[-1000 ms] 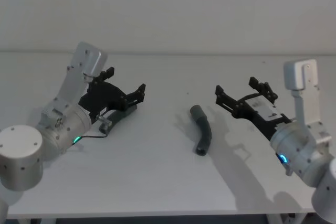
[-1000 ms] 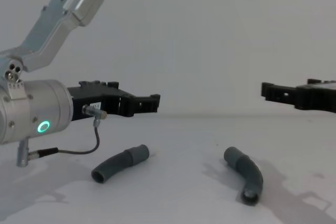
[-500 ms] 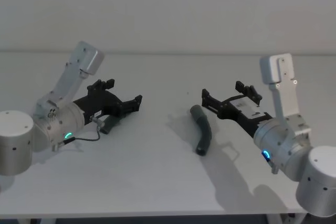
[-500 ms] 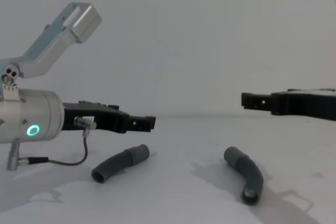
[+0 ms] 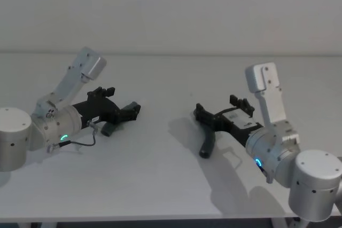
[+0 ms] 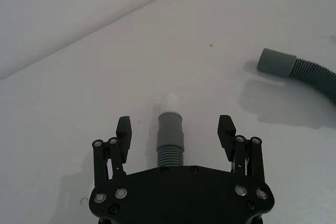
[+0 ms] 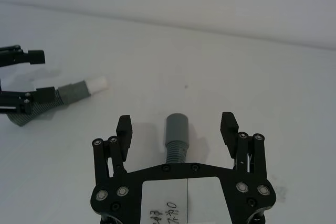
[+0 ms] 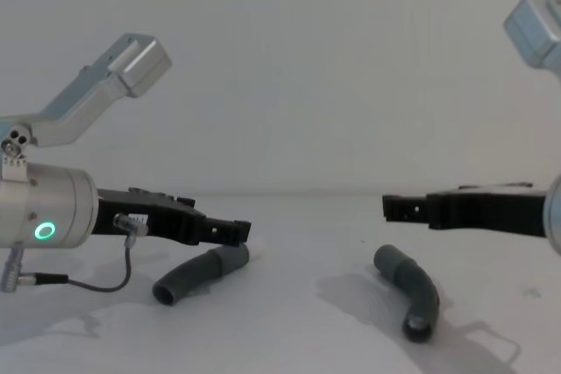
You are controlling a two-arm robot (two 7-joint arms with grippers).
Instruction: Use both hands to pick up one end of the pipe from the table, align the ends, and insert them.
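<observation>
White table [image 5: 160, 185] is found bearing both pipe pieces ungrasped, the white-tipped piece [image 8: 197, 273] lying between the spread fingers of the left gripper [image 6: 175, 125] and the socket piece [image 8: 412, 291] between those of the right gripper [image 7: 176, 123]; the approach is judged nearly done, lowering and closure on each cuff being required next.

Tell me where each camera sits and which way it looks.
Head view: up high, looking down on the table; left gripper and right gripper show.
Chest view: lower, looking across at the white-tipped hose piece and plain hose piece; both grippers reach in.
Left wrist view: on that arm, past its open fingers to the white-tipped hose piece.
Right wrist view: on that arm, past its open fingers to the plain hose piece.
Shared: each wrist view also catches the other hose piece.
</observation>
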